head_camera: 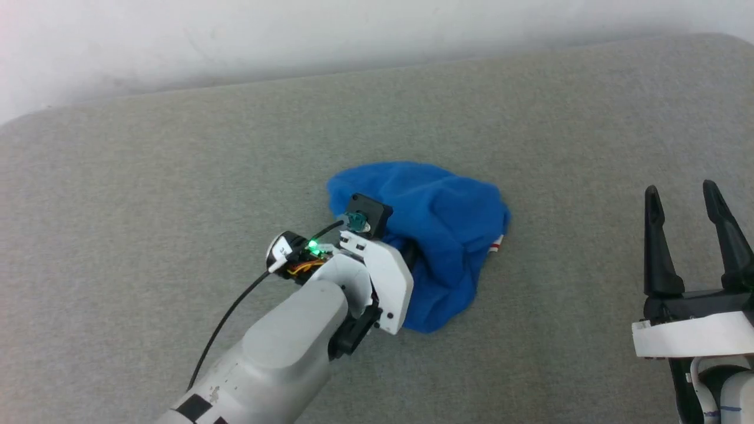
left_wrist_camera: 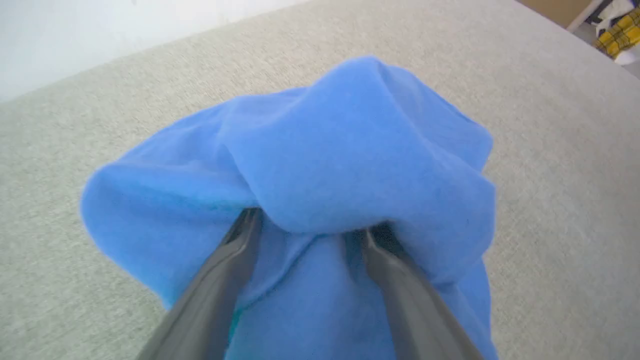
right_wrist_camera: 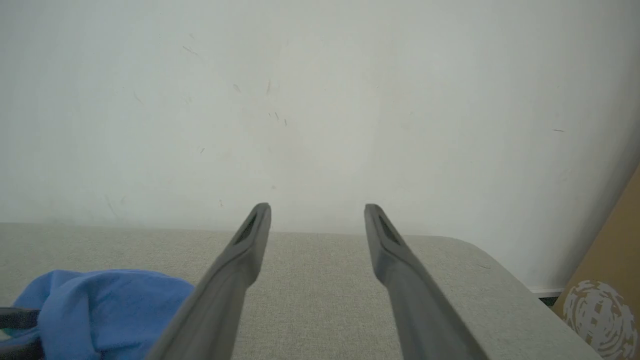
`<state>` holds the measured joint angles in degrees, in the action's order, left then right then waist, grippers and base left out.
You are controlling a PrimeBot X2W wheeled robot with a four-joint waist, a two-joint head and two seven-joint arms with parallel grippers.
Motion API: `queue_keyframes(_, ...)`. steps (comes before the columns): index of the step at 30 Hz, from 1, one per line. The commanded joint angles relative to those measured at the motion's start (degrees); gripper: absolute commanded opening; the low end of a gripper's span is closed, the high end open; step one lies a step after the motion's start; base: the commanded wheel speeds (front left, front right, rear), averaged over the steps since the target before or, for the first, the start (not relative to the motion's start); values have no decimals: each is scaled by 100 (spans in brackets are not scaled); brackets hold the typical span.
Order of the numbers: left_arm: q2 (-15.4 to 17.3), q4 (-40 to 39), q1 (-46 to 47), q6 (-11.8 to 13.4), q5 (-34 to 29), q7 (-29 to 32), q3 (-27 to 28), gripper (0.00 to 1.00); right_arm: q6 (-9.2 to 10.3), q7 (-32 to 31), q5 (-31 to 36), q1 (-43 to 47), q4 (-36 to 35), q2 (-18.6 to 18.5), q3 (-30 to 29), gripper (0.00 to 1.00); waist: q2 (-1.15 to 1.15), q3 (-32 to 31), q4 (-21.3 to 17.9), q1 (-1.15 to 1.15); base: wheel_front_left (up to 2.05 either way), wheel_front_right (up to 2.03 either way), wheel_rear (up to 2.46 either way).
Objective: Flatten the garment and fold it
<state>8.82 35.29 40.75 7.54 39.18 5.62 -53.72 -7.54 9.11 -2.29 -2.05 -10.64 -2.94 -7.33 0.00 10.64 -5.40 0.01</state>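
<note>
— What is biggest here?
— A grey fabric surface (head_camera: 177, 176), stretching out on every side of the blue garment (head_camera: 436, 218), which lies on it crumpled in a heap.
— The arms?
— The pale left forearm (head_camera: 283, 347) reaches to the garment's near left side. The left tool (left_wrist_camera: 312, 226) is released: its fingers (left_wrist_camera: 220, 280) stand apart, tips hidden under a fold of the garment.
— And the other?
— The right tool (head_camera: 680, 189) hangs well to the garment's right, spread wide, holding nothing.
— Anything small?
— A red-and-white striped edge (head_camera: 496, 242) peeks out at the garment's right side.
</note>
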Motion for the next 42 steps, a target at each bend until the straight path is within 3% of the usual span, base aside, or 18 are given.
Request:
queue_keyframes(1, -23, -6, 101, -19, 44, -78, 63, 100, 5, 1, -17, 11, 6, 6, -1, 100, 0, -138, 140, -1, 0, 0, 0)
queue_keyframes(7, 185, -745, -43, 145, 256, -677, 535, 100, 5, -61, 1, 109, 9, 6, 16, 100, 0, -435, 411, -1, 0, 0, 0)
queue_keyframes(12, 835, -1954, -788, 682, 396, -1405, 1186, 100, 5, -121, -21, 245, 7, 6, 40, 100, 0, -588, 541, -1, 0, 0, 0)
queue_keyframes(17, 1487, -3425, -1857, 848, 123, -2040, 1874, 100, 5, -164, -62, 440, 50, 6, 57, 100, 0, -654, 626, -1, 0, 0, 0)
queue_keyframes(20, 1600, -4205, -2729, 1003, -426, -2057, 2619, 100, 5, -179, -94, 554, 67, 6, 78, 100, 0, -670, 656, -1, 0, 0, 0)
queue_keyframes(23, 1504, -4606, -3671, 1017, -900, -2059, 3194, 100, 5, -202, -104, 666, 89, 6, 105, 100, 0, -687, 689, -1, 0, 0, 0)
queue_keyframes(26, 1202, -4828, -4453, 941, -1198, -2060, 3660, 100, 5, -221, -124, 788, 152, 6, 144, 100, 0, -720, 730, -1, 0, 0, 0)
queue_keyframes(29, 962, -4795, -5009, 713, -1502, -2061, 3916, 100, 5, -215, -219, 956, 302, 6, 164, 100, 0, -761, 813, -1, 0, 0, 0)
queue_keyframes(36, 213, -4675, -5323, 130, -1874, -2061, 4374, 100, 5, -132, -418, 1063, 782, 6, 201, 100, 0, -822, 954, -1, 0, 0, 0)
queue_keyframes(42, -85, -4589, -5227, -266, -2245, -2061, 4624, 100, 5, -461, -268, 259, 716, 6, 197, 100, 0, -724, 957, -1, 0, 0, 0)
